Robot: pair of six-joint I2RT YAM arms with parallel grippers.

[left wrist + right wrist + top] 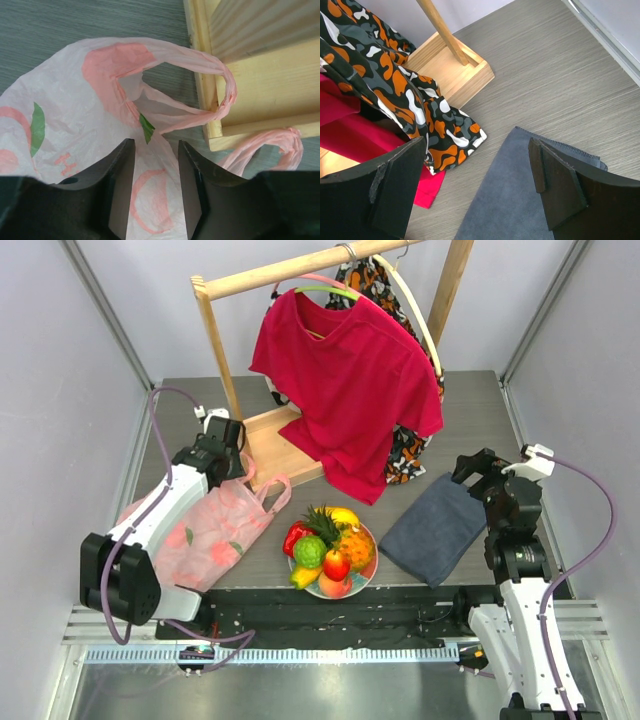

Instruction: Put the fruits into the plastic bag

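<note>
The plastic bag [215, 530] lies flat and crumpled at the left, pink and translucent, its loop handles [272, 492] pointing toward the wooden rack base. My left gripper [232, 472] is down over the bag's mouth. In the left wrist view the jaws [156, 145] stand partly closed, a gap between them, with a ridge of bag film [155, 200] in that gap. The fruits [330, 545] are piled on a round plate [372, 558]: pineapple, red pepper [296, 536], bumpy green fruit, apple. My right gripper [470, 468] hangs open above the grey-blue cloth [520, 200], holding nothing.
A wooden clothes rack [270, 445] stands at the back with a red T-shirt [345, 390] and a camouflage garment [420, 110] hanging from it. Its base [260, 75] sits right beside the bag handles [220, 90]. The folded cloth [435, 525] lies right of the plate.
</note>
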